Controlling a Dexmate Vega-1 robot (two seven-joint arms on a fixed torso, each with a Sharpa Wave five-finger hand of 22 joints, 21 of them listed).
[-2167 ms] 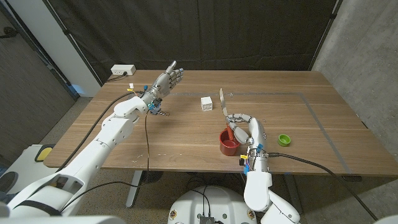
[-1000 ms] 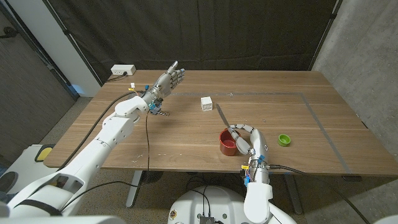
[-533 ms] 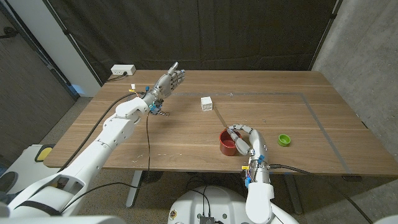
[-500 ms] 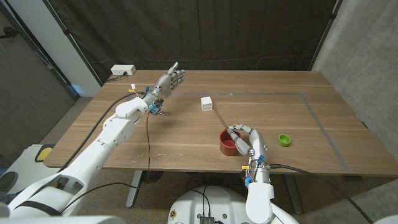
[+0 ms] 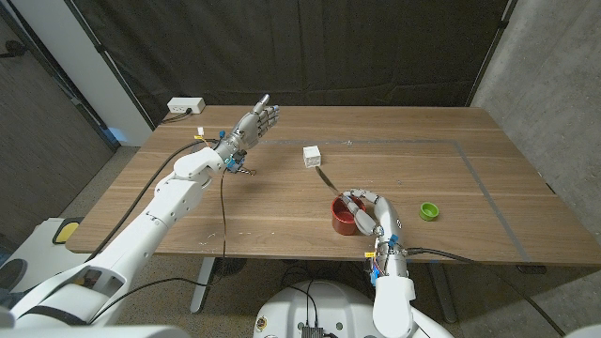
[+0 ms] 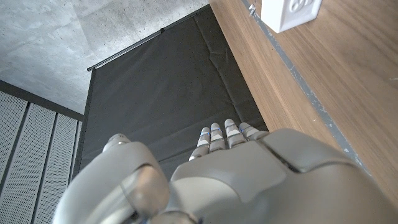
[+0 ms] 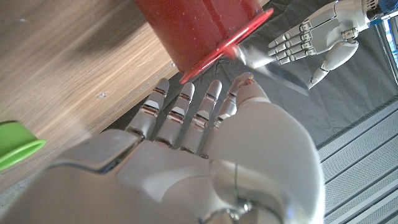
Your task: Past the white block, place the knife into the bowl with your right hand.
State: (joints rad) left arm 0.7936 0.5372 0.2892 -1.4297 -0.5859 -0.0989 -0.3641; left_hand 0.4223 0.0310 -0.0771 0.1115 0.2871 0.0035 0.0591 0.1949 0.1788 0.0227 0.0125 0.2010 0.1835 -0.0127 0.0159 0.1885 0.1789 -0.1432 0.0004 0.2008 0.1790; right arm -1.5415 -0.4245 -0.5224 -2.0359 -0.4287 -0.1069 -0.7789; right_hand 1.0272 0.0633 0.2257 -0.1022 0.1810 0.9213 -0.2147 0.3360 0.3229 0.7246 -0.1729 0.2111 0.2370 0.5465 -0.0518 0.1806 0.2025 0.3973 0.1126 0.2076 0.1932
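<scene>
A red bowl (image 5: 344, 217) stands near the table's front edge, right of the middle. My right hand (image 5: 373, 212) is against its right side, fingertips at the base of the knife's blade. The knife's blade (image 5: 329, 180) reaches low across the bowl's rim, with its tip pointing at the white block (image 5: 311, 155) farther back. In the right wrist view the blade (image 7: 268, 60) sticks out past the bowl's rim (image 7: 219, 50) beyond my right hand (image 7: 249, 155). My left hand (image 5: 256, 121) is raised over the table's back left, fingers spread and holding nothing.
A small green piece (image 5: 429, 210) lies right of the right hand. A white outlet box (image 5: 185, 106) sits by the back left corner. A grey tape line (image 5: 413, 143) runs across the far side. A dark curtain hangs behind the table.
The knife has come down from a steep tilt to lie low over the bowl. My right hand has come down a little. The left arm has stayed still.
</scene>
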